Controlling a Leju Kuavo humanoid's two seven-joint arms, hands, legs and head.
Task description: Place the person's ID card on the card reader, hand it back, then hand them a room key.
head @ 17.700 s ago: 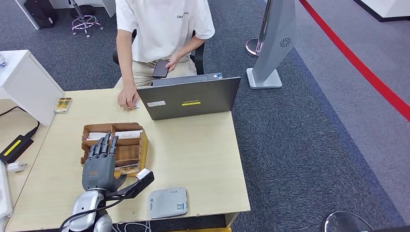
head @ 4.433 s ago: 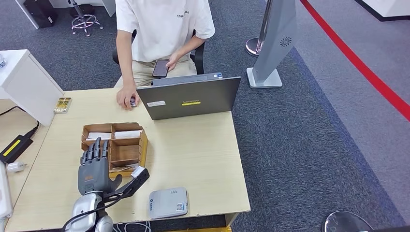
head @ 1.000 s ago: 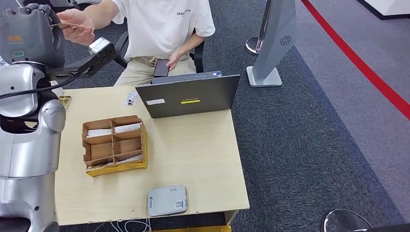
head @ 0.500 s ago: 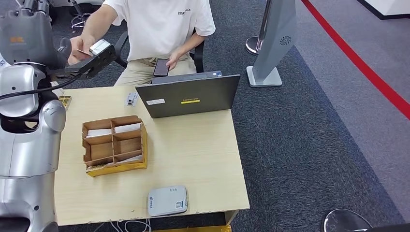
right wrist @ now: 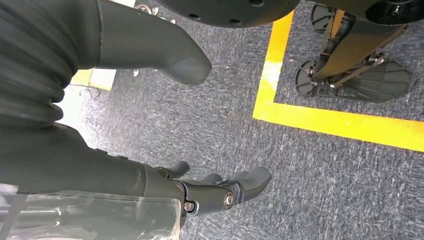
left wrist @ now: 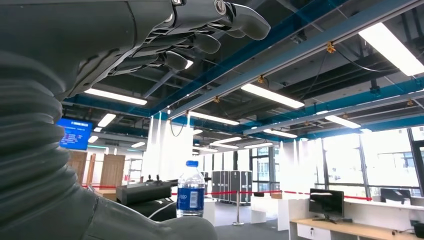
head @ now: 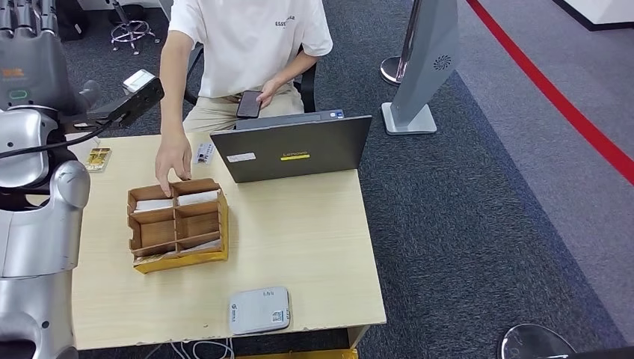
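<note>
While the head view places the raised grey left hand (head: 30,56) beside the seated person's arm, its wrist view shows slack, empty fingers (left wrist: 200,42). Low over grey carpet, the right hand (right wrist: 210,192) hangs empty, fingers apart. The person's hand (head: 173,158) touches the brown cardboard divided box (head: 178,226) on the pale wooden worktop (head: 314,239).

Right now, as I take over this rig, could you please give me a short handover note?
Left robot hand: raised, fingers apart, empty.
Right robot hand: hanging over the floor, empty.
Small white card lies on the pale wooden table beside the grey laptop. Flat grey card reader has nothing on it. Person's hand reaches the brown cardboard divided box.
Done: a card was passed to the person a second ago.
Left: seemingly only lowering the arm.
</note>
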